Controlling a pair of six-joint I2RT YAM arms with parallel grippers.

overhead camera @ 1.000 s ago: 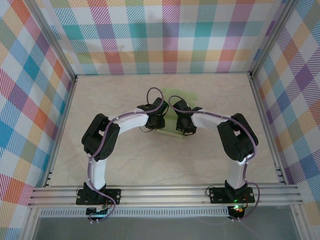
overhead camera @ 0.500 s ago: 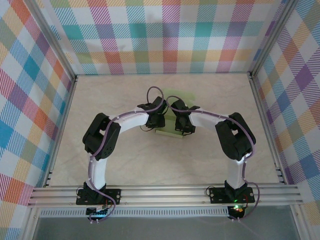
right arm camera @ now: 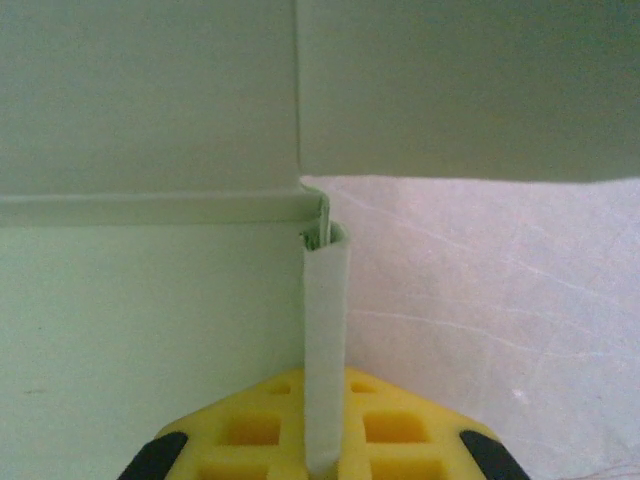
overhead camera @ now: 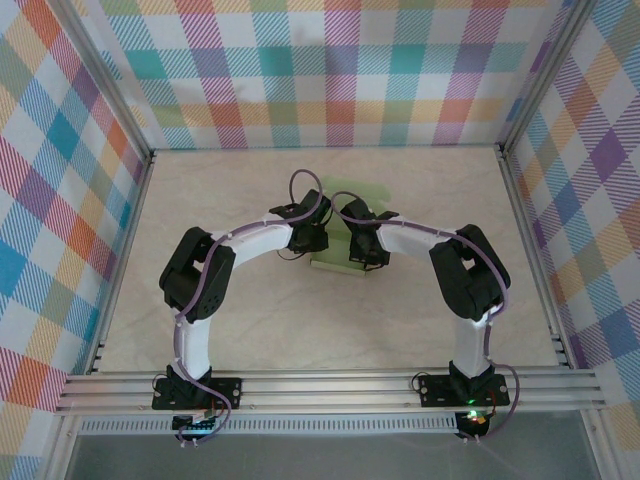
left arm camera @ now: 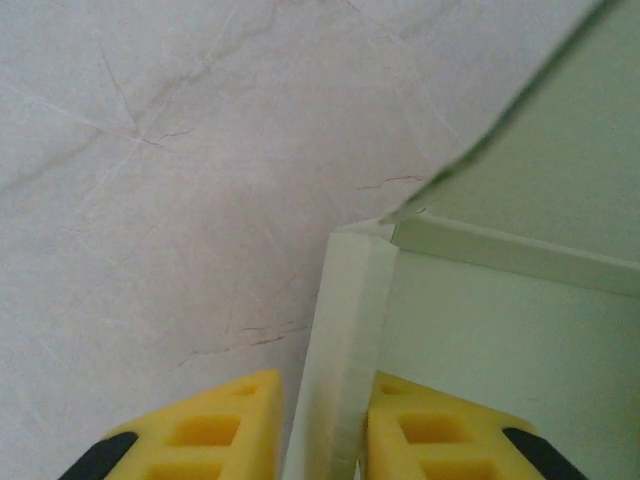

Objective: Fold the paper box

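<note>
Two arms curve inward from the near edge of the counter and meet at its middle, the left arm and right arm facing each other across the paper box. From above, the pale green card lies between and under the two wrists, with one flap showing beyond them toward the plaid backdrop and a strip of its near edge showing below them.

In the left wrist view, the left fingers are still part open around an upright side panel of the box, one yellow pad near each face of it. To the right of that panel lies the flat inner floor of the box, and a further flap rises at a tilt across the upper right corner. The veined counter surface lies to the left of the panel.

In the right wrist view, the right fingers are pressed almost together on a thin, doubled-over side panel that stands upright between them. The box floor spreads to the left of it, a folded back wall crosses at mid-height, and a raised flap covers the top of the view, with bare counter to the right.
</note>
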